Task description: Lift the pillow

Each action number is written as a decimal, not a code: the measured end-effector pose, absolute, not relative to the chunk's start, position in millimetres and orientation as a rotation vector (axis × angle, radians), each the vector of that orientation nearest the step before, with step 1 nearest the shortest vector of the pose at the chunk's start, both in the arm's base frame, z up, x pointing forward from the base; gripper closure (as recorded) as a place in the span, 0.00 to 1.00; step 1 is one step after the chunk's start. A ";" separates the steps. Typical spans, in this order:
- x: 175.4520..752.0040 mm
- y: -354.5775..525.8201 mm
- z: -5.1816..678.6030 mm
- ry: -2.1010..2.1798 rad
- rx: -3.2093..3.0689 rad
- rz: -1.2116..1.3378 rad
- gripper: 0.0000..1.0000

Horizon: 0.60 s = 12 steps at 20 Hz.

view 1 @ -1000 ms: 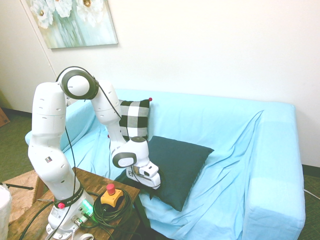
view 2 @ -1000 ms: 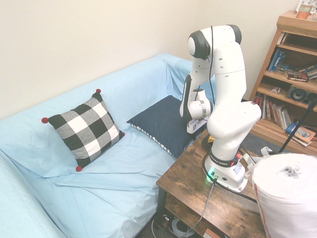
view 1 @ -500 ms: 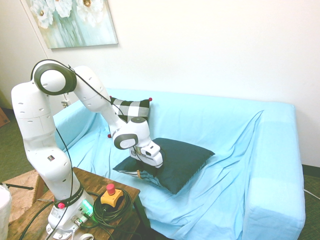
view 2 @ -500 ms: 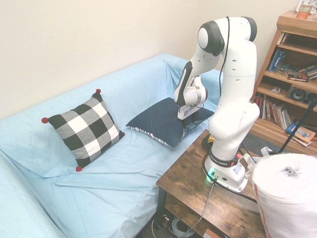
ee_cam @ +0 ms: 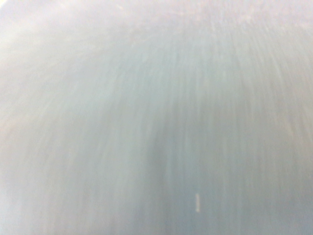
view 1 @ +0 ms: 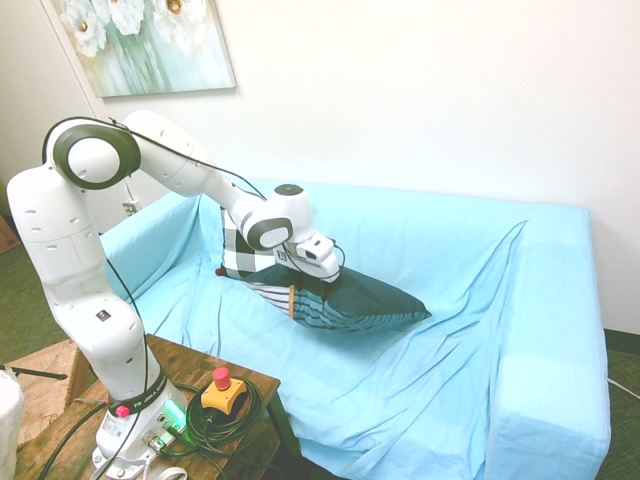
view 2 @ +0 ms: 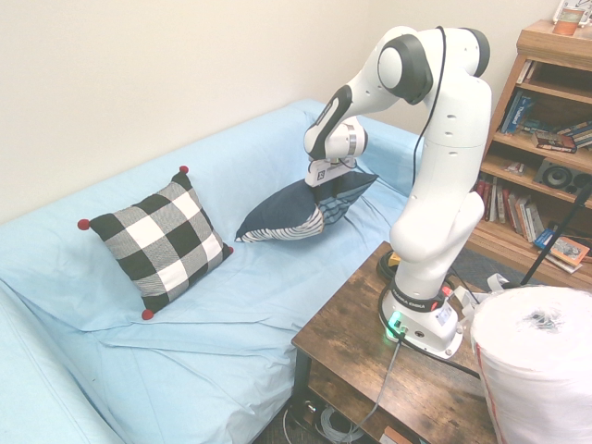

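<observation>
The pillow (view 1: 350,298) hangs tilted over the sofa seat, dark teal face up. Its raised near edge shows the teal-and-white striped underside with a yellow-orange band (view 1: 291,300). My gripper (view 1: 318,268) is shut on that raised edge, and the far corner points down toward the seat. From the other side, the pillow (view 2: 294,209) droops to the left below the gripper (view 2: 326,185), its stripes showing along the lower edge. The wrist view is only a grey-blue blur.
A black-and-white checked cushion (view 2: 162,240) with red pompoms leans on the sofa back, partly behind the arm as the checked cushion (view 1: 238,258). The light blue sofa (view 1: 480,300) spreads wide. A wooden side table (view 2: 356,319) stands in front; a bookshelf (view 2: 546,139) is beyond.
The gripper has risen and moved toward the sofa back, pulling the pillow's edge up. The pillow went from lying flat to hanging tilted with its striped underside showing.
</observation>
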State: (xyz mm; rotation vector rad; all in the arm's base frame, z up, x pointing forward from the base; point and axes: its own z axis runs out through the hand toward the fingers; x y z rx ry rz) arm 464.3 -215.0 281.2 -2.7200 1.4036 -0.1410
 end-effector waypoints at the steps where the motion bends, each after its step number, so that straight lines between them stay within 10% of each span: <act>1: 479.3 -212.0 293.8 1.396 -2.711 -0.178 0.00; 12: 635.4 -212.9 366.1 1.387 -2.635 -0.310 0.00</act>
